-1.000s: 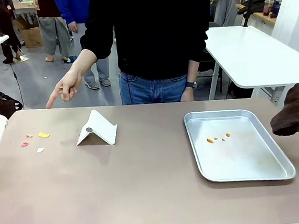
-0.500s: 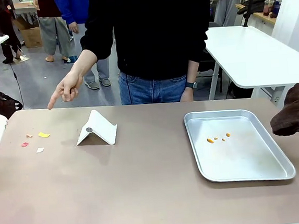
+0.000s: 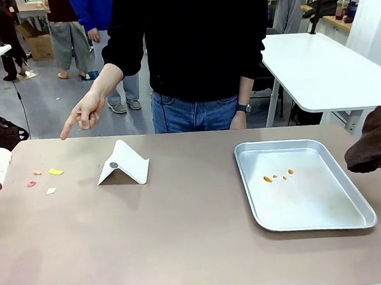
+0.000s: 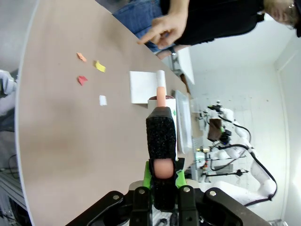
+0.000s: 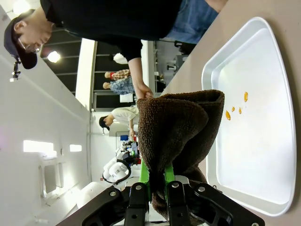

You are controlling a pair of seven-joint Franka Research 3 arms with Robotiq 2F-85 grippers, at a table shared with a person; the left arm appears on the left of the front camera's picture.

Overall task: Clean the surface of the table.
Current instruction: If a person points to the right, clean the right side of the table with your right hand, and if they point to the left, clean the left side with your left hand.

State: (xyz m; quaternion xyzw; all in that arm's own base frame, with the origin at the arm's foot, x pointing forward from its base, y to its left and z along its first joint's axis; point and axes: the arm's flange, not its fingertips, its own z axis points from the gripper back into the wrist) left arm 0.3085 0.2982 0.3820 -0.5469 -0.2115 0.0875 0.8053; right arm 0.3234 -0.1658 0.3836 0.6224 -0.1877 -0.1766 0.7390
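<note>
Left fingers (image 4: pixel 147 179) pinch a roller handle (image 4: pixel 160 136); right fingers (image 5: pixel 145 176) pinch a brown cloth (image 5: pixel 181 125). Paper scraps (image 3: pixel 47 179) lie at 9 o'clock on the worktop (image 3: pixel 185 236).

No text, label, brand or number is legible on the table (image 3: pixel 185 236) or anything around it.

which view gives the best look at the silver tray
The front view: the whole tray shows, every rim, with orange crumbs inside. The right wrist view shows it large, but the brown cloth covers part. The left wrist view catches a thin edge-on strip beside the roller.
</note>
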